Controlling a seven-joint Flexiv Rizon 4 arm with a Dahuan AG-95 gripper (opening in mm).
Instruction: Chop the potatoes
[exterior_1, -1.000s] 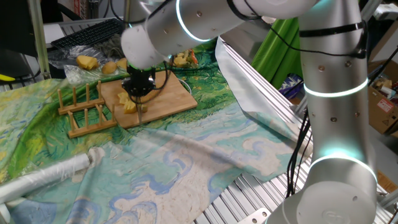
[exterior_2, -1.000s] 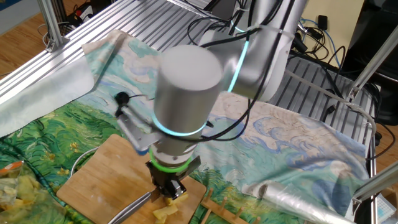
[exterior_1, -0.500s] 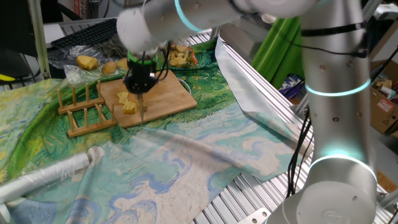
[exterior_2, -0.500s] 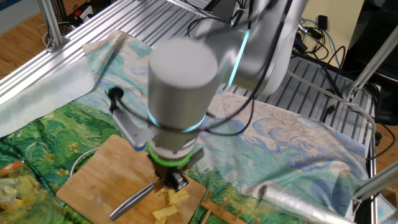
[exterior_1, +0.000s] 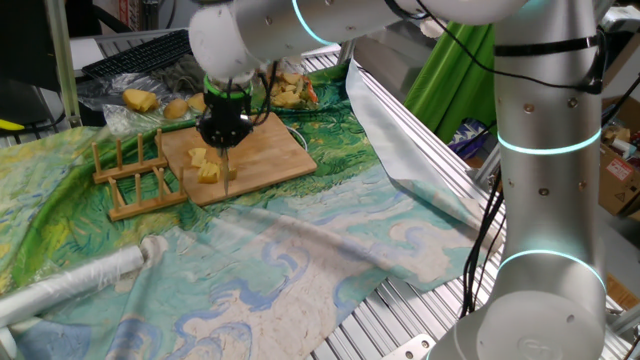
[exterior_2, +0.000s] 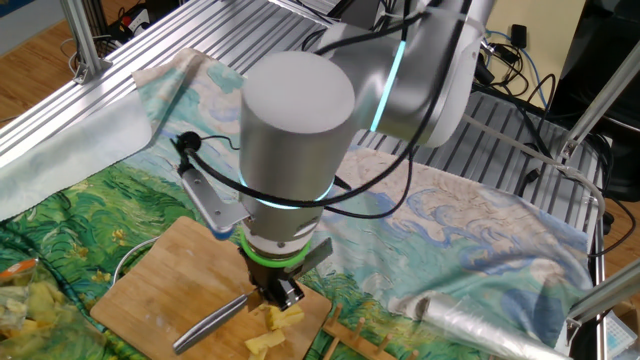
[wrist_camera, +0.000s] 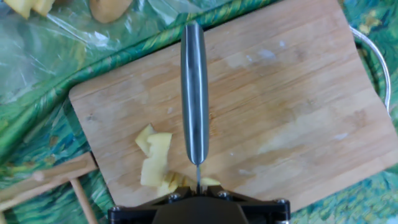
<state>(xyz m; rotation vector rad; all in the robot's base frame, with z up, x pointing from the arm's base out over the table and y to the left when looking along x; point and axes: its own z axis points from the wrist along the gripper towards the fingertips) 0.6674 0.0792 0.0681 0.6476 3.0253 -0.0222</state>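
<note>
At the far left, a wooden rack (exterior_1: 135, 178) lies on the patterned cloth (exterior_1: 300, 250), at 9 o'clock of the wooden board (exterior_1: 270, 160). The potatoes (wrist_camera: 155, 163), pale-yellow chunks, rest on the board near its edge, at 9 o'clock of the knife (wrist_camera: 194, 93) in the hand view. My pincer (exterior_1: 222, 148) points straight down above them, clamped narrow on the knife. Whole potatoes (exterior_1: 140, 100) lie in plastic at 11 o'clock.
</note>
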